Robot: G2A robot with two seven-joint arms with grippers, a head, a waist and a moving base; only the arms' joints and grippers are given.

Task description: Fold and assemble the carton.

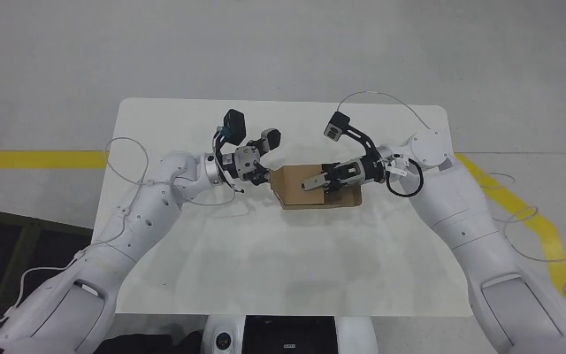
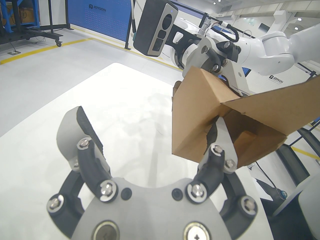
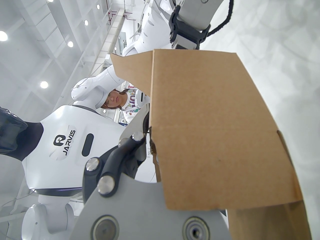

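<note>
The brown carton (image 1: 301, 188) is a half-formed sleeve held over the middle of the white table (image 1: 177, 124). My right gripper (image 1: 317, 183) is shut on the carton's upper wall, one finger (image 3: 128, 146) showing beside the panel (image 3: 212, 131) and the other hidden behind it. In the left wrist view the carton (image 2: 195, 116) hangs clear of the table, its open end facing the camera. My left gripper (image 2: 150, 119) is open at that end: one finger (image 2: 220, 136) touches the inner flap edge and the other finger (image 2: 85, 126) stands free over the table.
Bare table (image 2: 75, 88) lies all round the carton. The right arm's wrist camera (image 2: 156, 26) juts out above the carton's far end. Yellow floor tape (image 1: 53, 159) runs past both sides of the table.
</note>
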